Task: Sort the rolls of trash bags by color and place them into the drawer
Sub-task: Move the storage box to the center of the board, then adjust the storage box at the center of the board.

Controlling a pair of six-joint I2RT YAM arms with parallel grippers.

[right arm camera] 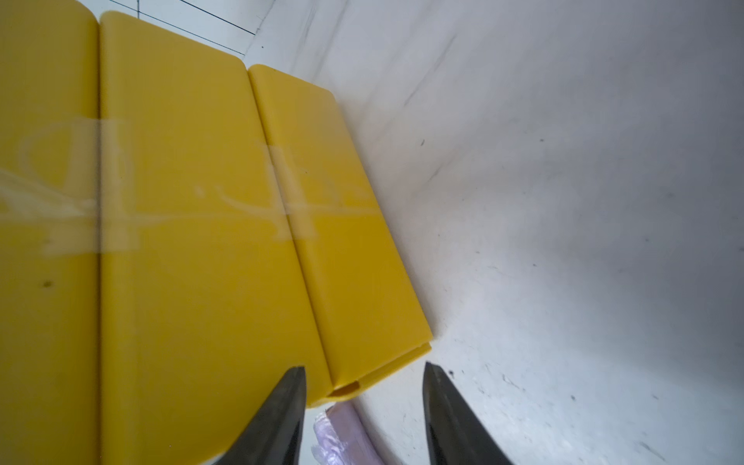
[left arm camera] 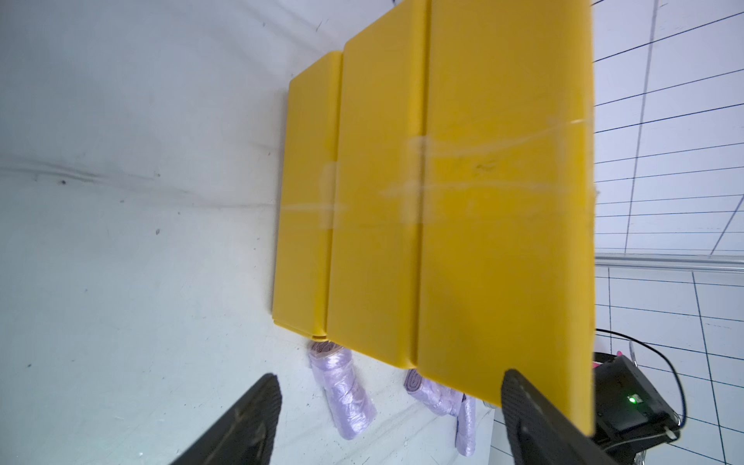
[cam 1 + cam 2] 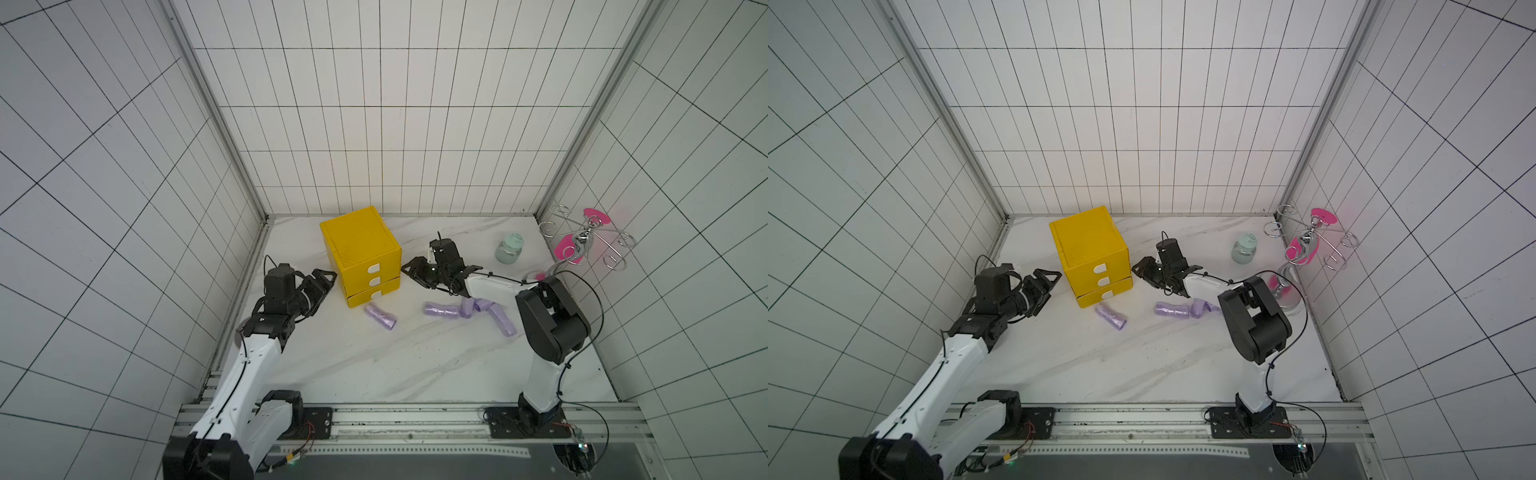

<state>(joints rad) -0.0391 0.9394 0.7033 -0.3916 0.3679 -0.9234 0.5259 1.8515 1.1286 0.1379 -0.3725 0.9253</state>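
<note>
A yellow drawer unit (image 3: 360,245) (image 3: 1088,245) with three white-handled drawers stands at the back of the marble table. Its bottom drawer (image 3: 374,294) sticks out slightly. Several lilac rolls of trash bags lie in front of it. One roll (image 3: 380,316) (image 2: 346,398) lies alone, and a cluster (image 3: 442,309) (image 3: 1171,309) reaches under my right arm. My left gripper (image 3: 326,291) (image 2: 390,376) is open beside the unit's left side. On the unit's right side my right gripper (image 3: 409,274) (image 1: 362,366) is also open, near the bottom drawer's corner (image 1: 378,362). Neither holds anything. No other color of roll shows.
A pale green jar (image 3: 509,248) stands at the back right. A wire rack with pink parts (image 3: 582,241) fills the right rear corner. Tiled walls close the table on three sides.
</note>
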